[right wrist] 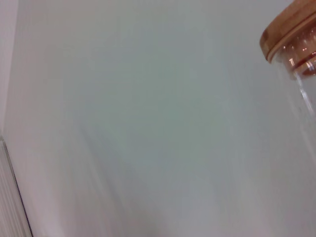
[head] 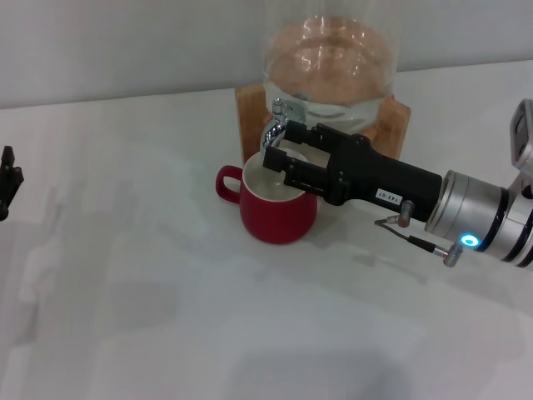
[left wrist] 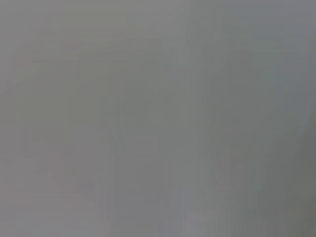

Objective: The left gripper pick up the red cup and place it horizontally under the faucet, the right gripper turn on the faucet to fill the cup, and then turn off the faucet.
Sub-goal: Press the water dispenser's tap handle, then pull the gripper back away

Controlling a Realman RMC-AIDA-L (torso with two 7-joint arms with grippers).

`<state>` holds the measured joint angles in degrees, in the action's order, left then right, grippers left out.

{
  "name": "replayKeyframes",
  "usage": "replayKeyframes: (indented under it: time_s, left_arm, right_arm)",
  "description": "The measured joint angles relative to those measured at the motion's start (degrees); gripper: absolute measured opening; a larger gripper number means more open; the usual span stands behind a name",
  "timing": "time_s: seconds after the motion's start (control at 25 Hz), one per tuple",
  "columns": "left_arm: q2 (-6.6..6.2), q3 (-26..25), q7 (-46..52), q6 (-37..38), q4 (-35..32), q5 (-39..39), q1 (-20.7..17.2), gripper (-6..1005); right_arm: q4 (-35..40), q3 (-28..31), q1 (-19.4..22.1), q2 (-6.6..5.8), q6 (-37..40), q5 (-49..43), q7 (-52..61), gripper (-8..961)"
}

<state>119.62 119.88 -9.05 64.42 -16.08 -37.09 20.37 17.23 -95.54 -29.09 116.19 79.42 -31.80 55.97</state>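
The red cup (head: 277,208) stands upright on the white table, its cream inside showing and its handle pointing to my left. It sits right under the chrome faucet (head: 277,125), which is fitted to the clear glass jar (head: 329,62). My right gripper (head: 273,155) reaches in from the right over the cup's mouth. Its two fingers stand apart, with their tips at the faucet's spout. My left gripper (head: 8,187) is parked at the far left edge, away from the cup. The left wrist view shows only plain grey.
The jar rests on a wooden stand (head: 396,125) at the back of the white table (head: 166,317). Its wooden lid (right wrist: 289,32) and glass wall show in the right wrist view. A pale wall runs behind the table.
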Motion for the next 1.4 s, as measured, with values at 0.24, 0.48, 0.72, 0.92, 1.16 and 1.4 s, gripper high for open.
replayKeyframes:
  time_s: [0.24,0.48,0.72,0.92,1.16,1.4]
  left_arm:
    - [0.0,0.0,0.0,0.0,0.0,0.0,0.0,880]
    - [0.0,0.0,0.0,-0.1,0.0,0.0,0.1,880]
    - [0.0,0.0,0.0,-0.1,0.0,0.0,0.2,880]
    - [0.0,0.0,0.0,-0.1,0.0,0.0,0.2,880]
    - [0.0,0.0,0.0,-0.1,0.1,0.0,0.3,880]
    - [0.0,0.0,0.0,-0.1,0.1,0.0,0.4,880]
  right_arm:
    - [0.0,0.5,0.0,0.0,-0.6,0.0,-0.1,721]
    - [0.0,0.6,0.0,0.0,-0.7,0.0,-0.1,721]
    - [0.0,0.6,0.0,0.0,-0.8,0.0,-0.1,721]
    - [0.0,0.7,0.0,-0.06,-0.9,0.0,-0.1,721]
    - [0.0,0.8,0.0,-0.11,-0.9,0.0,-0.1,721]
    - [0.1,1.4,0.4,-0.18,-1.0,0.0,-0.1,721]
